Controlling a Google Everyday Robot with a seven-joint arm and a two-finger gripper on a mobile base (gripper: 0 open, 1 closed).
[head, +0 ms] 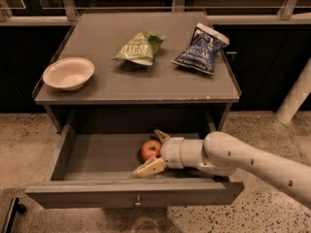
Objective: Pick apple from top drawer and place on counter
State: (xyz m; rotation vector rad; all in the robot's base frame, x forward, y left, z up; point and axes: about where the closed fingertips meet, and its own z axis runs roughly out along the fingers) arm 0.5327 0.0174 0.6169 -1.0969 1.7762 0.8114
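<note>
One apple [150, 148] lies in the pulled-out top drawer [97, 154], a little right of its middle. It is round with no clear long axis, and where its stem points cannot be told. The gripper [148, 153] reaches in from the right on a white arm [252, 161], its jaws spread, one behind the apple and one in front, straddling it. Up on the table [112, 89], a pale bowl [68, 73] sits near the left edge, a green snack bag [138, 47] lies mid-table, and a blue snack bag [200, 49] lies to its right. Pale lettering marks both bags, none of it readable.
</note>
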